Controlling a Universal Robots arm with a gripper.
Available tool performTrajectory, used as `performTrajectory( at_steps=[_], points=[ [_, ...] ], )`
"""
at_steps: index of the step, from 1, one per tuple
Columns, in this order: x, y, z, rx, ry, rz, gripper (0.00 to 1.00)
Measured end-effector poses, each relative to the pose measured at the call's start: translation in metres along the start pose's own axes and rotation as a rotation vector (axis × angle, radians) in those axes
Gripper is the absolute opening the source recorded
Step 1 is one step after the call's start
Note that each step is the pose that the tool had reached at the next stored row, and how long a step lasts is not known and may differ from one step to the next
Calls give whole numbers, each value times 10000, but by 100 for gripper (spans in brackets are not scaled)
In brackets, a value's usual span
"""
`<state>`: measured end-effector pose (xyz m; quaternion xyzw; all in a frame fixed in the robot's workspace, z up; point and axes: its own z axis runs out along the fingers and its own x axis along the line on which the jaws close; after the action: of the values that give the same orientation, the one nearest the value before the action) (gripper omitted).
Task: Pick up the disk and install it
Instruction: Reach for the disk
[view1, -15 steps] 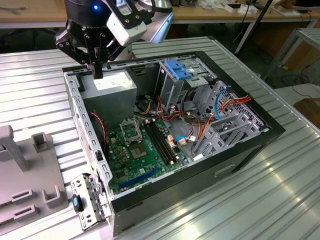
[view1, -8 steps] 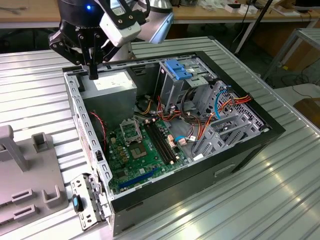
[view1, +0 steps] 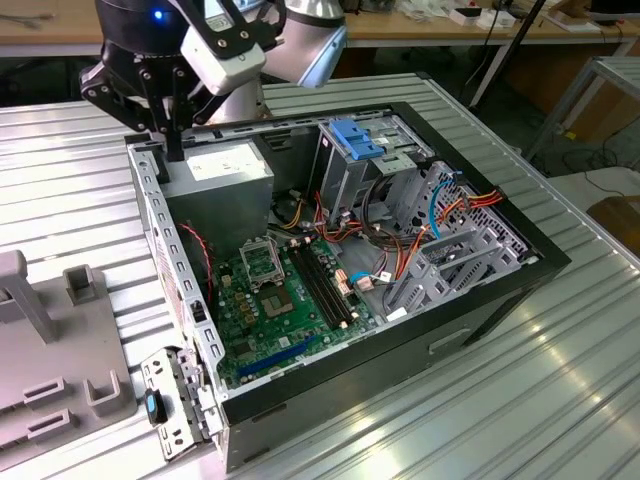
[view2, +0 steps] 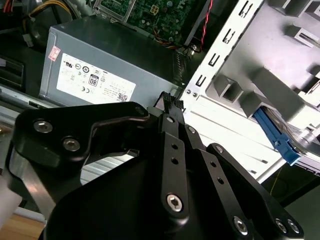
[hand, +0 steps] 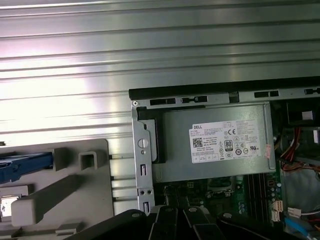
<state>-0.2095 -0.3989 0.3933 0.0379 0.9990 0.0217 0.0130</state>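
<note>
My gripper (view1: 175, 145) hangs over the back corner of the open computer case (view1: 480, 300), at the exterior view's left, beside the grey power-supply box (view1: 228, 172). Its black fingers (view2: 170, 125) lie together with nothing between them. The second wrist view has their tips (view2: 172, 102) at the box's edge, by the case's metal frame. Of the disk, I see just a bright blue rail (hand: 25, 165) with a bit of metal beside it, lying on the grey fixture (hand: 75, 190) outside the case. The same blue rail (view2: 274, 136) appears in the second wrist view.
The case lies open on a ribbed metal table (view1: 520, 400), showing a green motherboard (view1: 285, 300), bundles of cables (view1: 400, 240) and a drive cage topped by a blue plastic piece (view1: 355, 138). The grey fixture (view1: 60, 370) stands at the exterior view's left.
</note>
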Motion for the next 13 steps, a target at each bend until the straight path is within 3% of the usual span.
performTrajectory(
  at_steps=[5,13],
  points=[
    [60,-5,-1,0,-1,0,11],
    [221,-17,-6,0,0,-1,11]
  ],
)
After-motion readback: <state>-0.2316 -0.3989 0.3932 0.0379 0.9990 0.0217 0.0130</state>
